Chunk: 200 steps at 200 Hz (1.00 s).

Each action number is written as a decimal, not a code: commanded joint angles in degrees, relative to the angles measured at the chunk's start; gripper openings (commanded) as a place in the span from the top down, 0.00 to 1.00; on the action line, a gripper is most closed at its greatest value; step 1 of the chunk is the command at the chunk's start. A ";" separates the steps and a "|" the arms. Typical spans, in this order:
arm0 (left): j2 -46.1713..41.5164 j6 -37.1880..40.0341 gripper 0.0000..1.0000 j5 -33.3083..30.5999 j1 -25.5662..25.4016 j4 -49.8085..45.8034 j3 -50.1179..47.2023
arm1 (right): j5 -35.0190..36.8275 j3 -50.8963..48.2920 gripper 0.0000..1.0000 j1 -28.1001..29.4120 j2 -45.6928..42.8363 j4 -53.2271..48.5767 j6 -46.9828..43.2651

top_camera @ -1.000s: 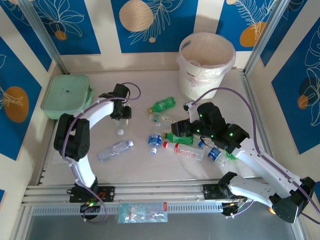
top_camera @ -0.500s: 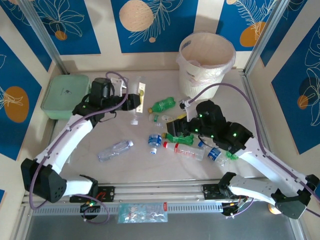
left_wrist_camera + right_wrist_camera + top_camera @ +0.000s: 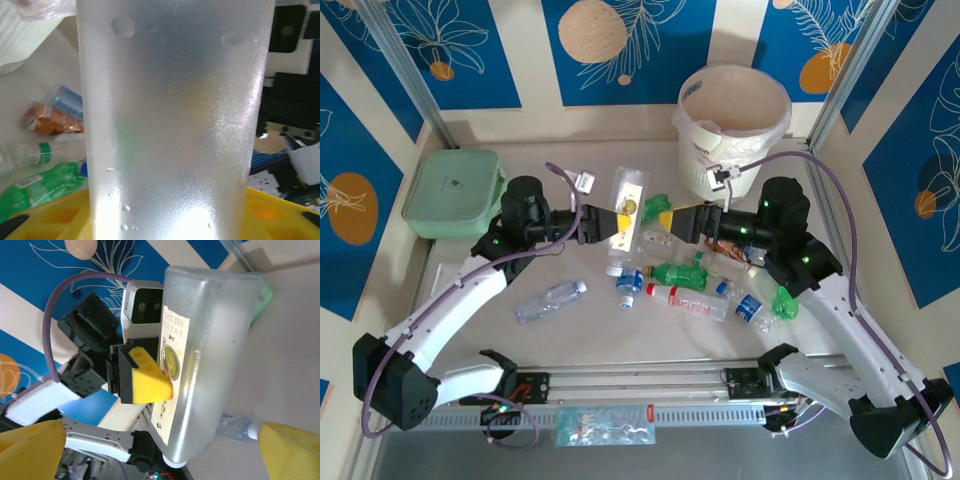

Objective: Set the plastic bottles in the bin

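My left gripper (image 3: 618, 222) is shut on a frosted clear plastic bottle (image 3: 629, 200) with a pale label, held above the middle of the table. In the left wrist view that bottle (image 3: 175, 125) stands between my yellow fingers (image 3: 45, 217). My right gripper (image 3: 667, 220) faces it from the right, open. In the right wrist view its wide-spread fingers (image 3: 30, 450) flank the cap end of the bottle (image 3: 215, 340). Several plastic bottles lie below: a clear one (image 3: 550, 300), a green one (image 3: 678, 274), a red-labelled one (image 3: 690, 301). The white bin (image 3: 733, 128) stands at the back.
A pale green lidded box (image 3: 453, 190) sits at the back left. More small bottles (image 3: 752, 310) lie at the right, under my right arm. The metal rail (image 3: 620, 385) runs along the near edge.
My left arm lifted the frosted bottle and swung it right toward the middle. My right gripper rose from the bottles on the table, turned toward the held bottle and opened wide.
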 commanded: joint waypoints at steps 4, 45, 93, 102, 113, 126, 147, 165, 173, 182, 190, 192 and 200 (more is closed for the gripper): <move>-0.34 -7.05 0.49 4.71 -0.96 11.51 -0.46 | -4.78 -0.77 0.01 0.01 1.25 8.09 4.94; 1.65 -14.96 0.49 6.77 -2.97 20.58 -0.08 | -6.10 0.19 0.01 -0.20 4.71 13.04 6.74; 2.63 -16.14 0.49 6.97 -5.97 21.83 1.97 | -8.79 2.24 0.04 -1.02 8.64 20.24 11.32; 2.86 -16.66 0.49 6.88 -6.20 22.49 1.90 | -8.84 2.01 0.05 -1.01 8.81 21.71 12.10; 3.09 -17.37 0.49 6.67 -6.38 23.57 1.67 | -8.84 1.42 0.07 -0.92 8.85 23.61 12.94; 3.39 -18.19 0.49 6.45 -6.47 24.50 1.45 | -8.80 0.74 0.10 -0.83 8.70 25.34 13.84; 4.05 -18.78 0.49 6.84 -6.64 24.92 1.85 | -8.87 0.40 0.23 -0.26 8.35 25.40 13.71; 4.46 -19.04 0.49 6.84 -6.73 25.39 2.05 | -8.12 -0.36 0.36 0.00 7.72 25.41 13.72; 4.54 -19.22 0.48 6.80 -6.73 25.67 2.11 | -7.80 -0.65 0.38 -0.13 7.41 25.33 13.79; 4.62 -19.43 0.47 6.70 -6.73 26.01 2.15 | -7.36 -1.02 0.40 -0.24 6.98 25.15 13.76; 4.68 -19.57 0.42 6.66 -6.68 26.03 2.24 | -6.88 -1.40 0.41 -0.46 6.56 25.06 13.67; 4.62 -19.51 0.40 6.61 -6.72 25.92 2.29 | -6.74 -1.50 0.41 -0.52 6.43 25.06 13.66; 4.48 -19.12 0.33 6.41 -6.73 25.26 2.36 | -6.27 -1.79 0.42 -0.80 6.02 24.92 13.60</move>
